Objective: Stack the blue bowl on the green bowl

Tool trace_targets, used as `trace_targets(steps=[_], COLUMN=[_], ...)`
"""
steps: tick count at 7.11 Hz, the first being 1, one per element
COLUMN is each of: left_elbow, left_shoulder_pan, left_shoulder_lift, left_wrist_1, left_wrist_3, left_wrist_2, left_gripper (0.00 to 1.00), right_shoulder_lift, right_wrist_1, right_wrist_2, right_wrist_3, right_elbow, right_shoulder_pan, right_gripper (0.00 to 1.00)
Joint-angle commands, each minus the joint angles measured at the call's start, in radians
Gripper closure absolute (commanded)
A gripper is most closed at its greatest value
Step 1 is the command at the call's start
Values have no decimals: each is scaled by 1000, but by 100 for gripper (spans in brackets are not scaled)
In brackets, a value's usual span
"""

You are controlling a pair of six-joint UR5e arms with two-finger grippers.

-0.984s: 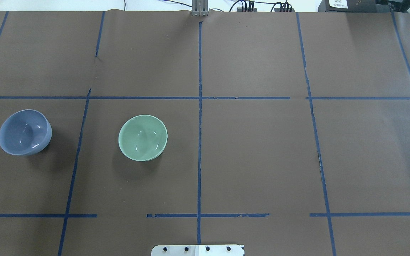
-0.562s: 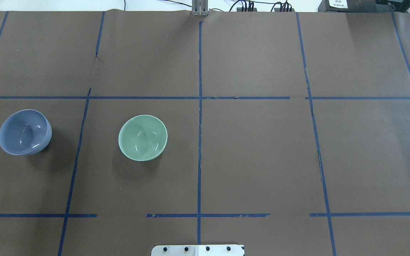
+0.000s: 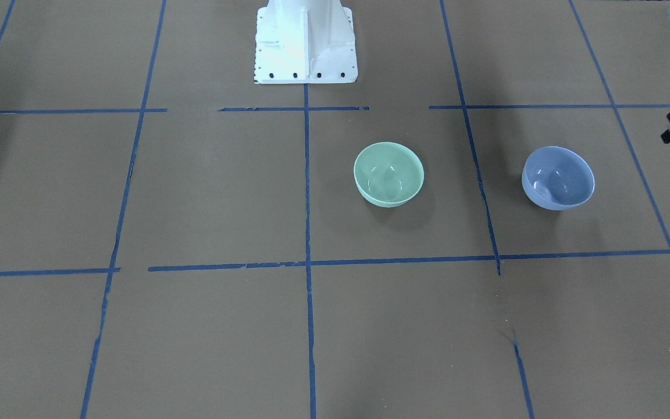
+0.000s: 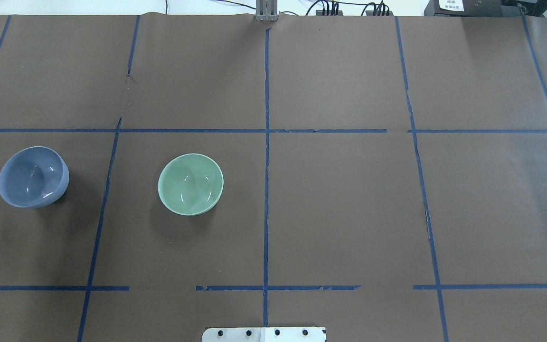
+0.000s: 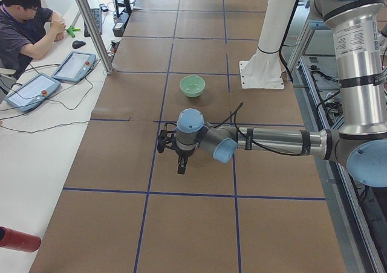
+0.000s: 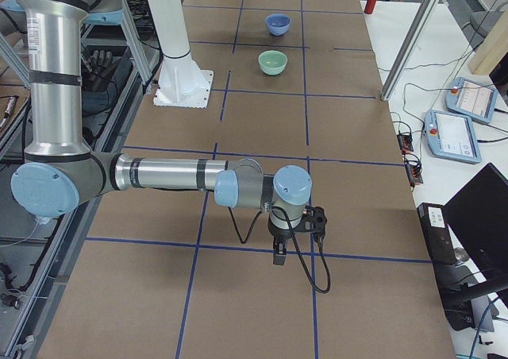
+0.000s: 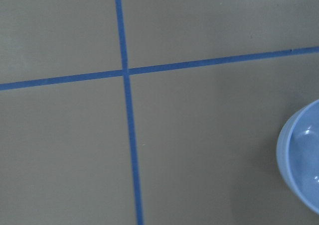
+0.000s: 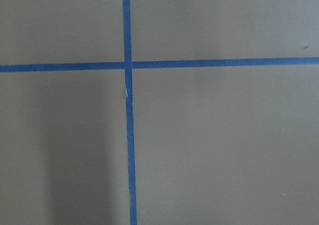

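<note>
The blue bowl (image 4: 33, 176) stands upright on the brown table cover at the left of the overhead view, but at the right in the front view (image 3: 558, 177). Its rim shows at the right edge of the left wrist view (image 7: 301, 160). The green bowl (image 4: 190, 184) stands upright to its right in the overhead view, apart from it, but to its left in the front view (image 3: 388, 173). My left gripper (image 5: 181, 167) hangs above the table near the blue bowl's end; it is open. My right gripper (image 6: 279, 256) hangs over bare table far from both bowls; it is open.
Blue tape lines (image 4: 266, 190) divide the table into squares. The white robot base (image 3: 305, 41) stands at the robot's side. An operator (image 5: 24, 25) sits with tablets (image 5: 74, 66) at the far side. A red cylinder (image 5: 18, 240) lies at that edge.
</note>
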Motion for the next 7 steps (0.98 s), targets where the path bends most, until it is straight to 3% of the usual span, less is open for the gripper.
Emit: trace_targets(steps=[1,3,4,5,6,7], left_elbow=[52,79,81,78,78,75], left_shoulder_pan=[166,248,254,254,254,252], left_shoulder_lift=[-17,-58,-57,-57,-56,-54], left_wrist_1=[-181,-182,-182,-181,-170,-170], left_wrist_3=[-260,-318,-325,-328,-330,-328], left_wrist_2=[92,130,141,133,120,118], left_gripper=[0,3,30,79,100,100], right_shoulder_lift=[0,0,0,0,1,0], right_wrist_1=[0,0,0,0,0,0], right_wrist_2=[0,0,0,0,0,0], right_wrist_3=[0,0,1,1,1,0], right_elbow=[0,0,0,0,0,0], right_shoulder_pan=[-1,-1,-1,-1,0,0], right_gripper=[0,0,0,0,0,0])
